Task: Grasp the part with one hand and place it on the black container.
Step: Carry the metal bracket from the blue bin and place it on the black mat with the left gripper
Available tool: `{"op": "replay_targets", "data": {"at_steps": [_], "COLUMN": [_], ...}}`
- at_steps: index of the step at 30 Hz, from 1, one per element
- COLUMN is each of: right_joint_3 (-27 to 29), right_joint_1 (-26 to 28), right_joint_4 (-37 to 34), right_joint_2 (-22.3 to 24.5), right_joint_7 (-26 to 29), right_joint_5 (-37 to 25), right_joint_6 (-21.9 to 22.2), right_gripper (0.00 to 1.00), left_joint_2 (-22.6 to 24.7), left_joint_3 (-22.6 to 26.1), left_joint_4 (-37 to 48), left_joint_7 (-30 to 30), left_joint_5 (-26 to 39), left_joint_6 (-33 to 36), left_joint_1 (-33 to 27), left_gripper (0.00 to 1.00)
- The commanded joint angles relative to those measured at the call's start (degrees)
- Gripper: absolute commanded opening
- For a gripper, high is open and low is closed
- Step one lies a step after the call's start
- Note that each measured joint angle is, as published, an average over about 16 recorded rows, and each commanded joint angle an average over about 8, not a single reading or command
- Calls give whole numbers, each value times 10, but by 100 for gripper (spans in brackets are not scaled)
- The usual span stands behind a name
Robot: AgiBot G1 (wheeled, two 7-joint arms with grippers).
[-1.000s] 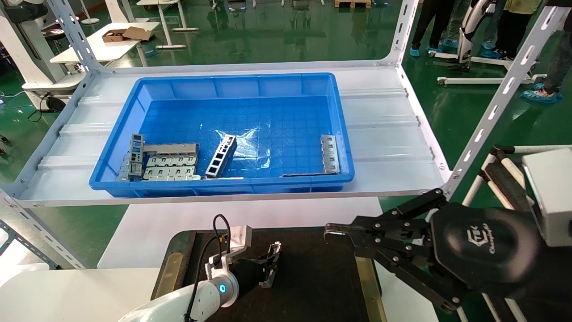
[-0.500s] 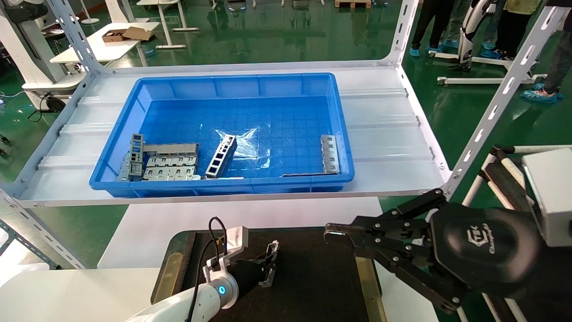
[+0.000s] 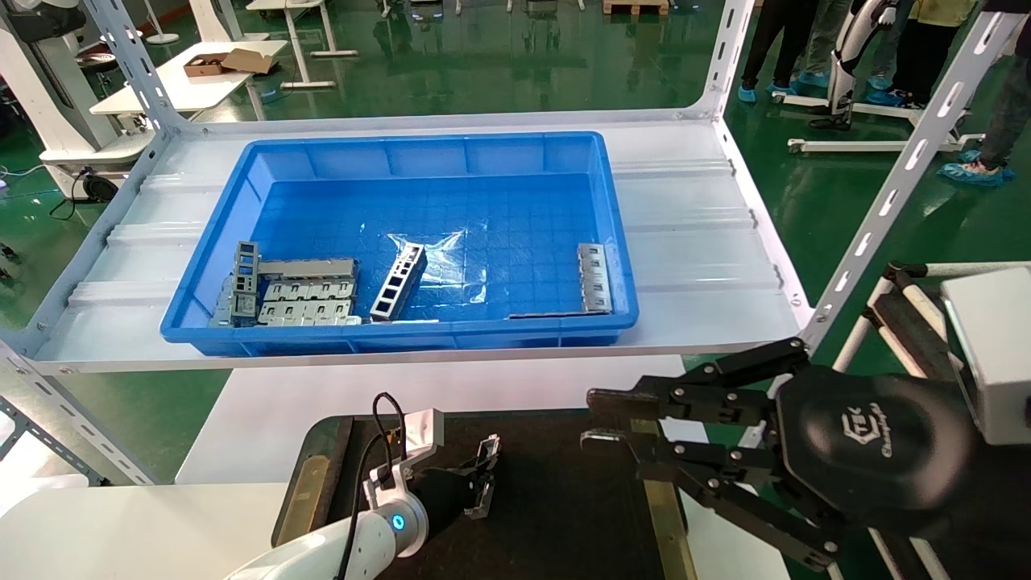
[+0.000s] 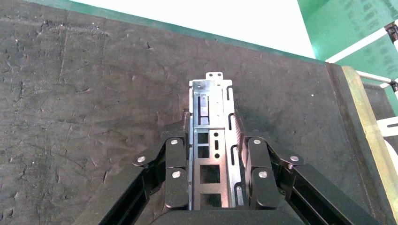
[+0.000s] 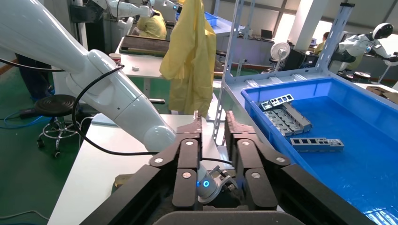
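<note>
My left gripper [image 3: 483, 477] is shut on the part [image 3: 488, 463], a narrow grey metal channel bar. It holds the part low over the matte black container [image 3: 564, 499]. In the left wrist view the part [image 4: 211, 140] lies lengthwise between my left gripper's [image 4: 211, 121] fingers, and its far end sticks out past them over the black container's surface [image 4: 94, 93]. I cannot tell whether the part touches the surface. My right gripper [image 3: 598, 419] is open and empty, hovering over the container's right side. It shows a narrow gap between its fingers in the right wrist view [image 5: 213, 123].
A blue bin [image 3: 403, 334] stands on the white shelf behind the container. It holds a ladder-like frame [image 3: 399, 282], flat slotted plates [image 3: 310, 300] and another plate [image 3: 594, 278]. Brass strips [image 3: 310, 483] edge the container. A slanted shelf post [image 3: 886, 193] stands at right.
My right gripper's fingers have spread apart from a shut stance. My left gripper with the part has shifted slightly left and nearer to me.
</note>
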Motion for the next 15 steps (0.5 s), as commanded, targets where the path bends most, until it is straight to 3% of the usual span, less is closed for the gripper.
{"op": "replay_targets", "data": {"at_steps": [1, 15], "right_joint_3": [0, 0], "right_joint_1": [0, 0], "right_joint_4": [0, 0], "right_joint_2": [0, 0], "right_joint_7": [0, 0], "right_joint_5": [0, 0], "right_joint_6": [0, 0], "right_gripper": [100, 100], "left_joint_2": [0, -6], "left_joint_3": [4, 30], "left_joint_4": [0, -15], "left_joint_7": [-4, -33], "left_joint_5": [-1, -4], "left_joint_6": [0, 3], "left_joint_1": [-1, -15], "left_gripper": [100, 100]}}
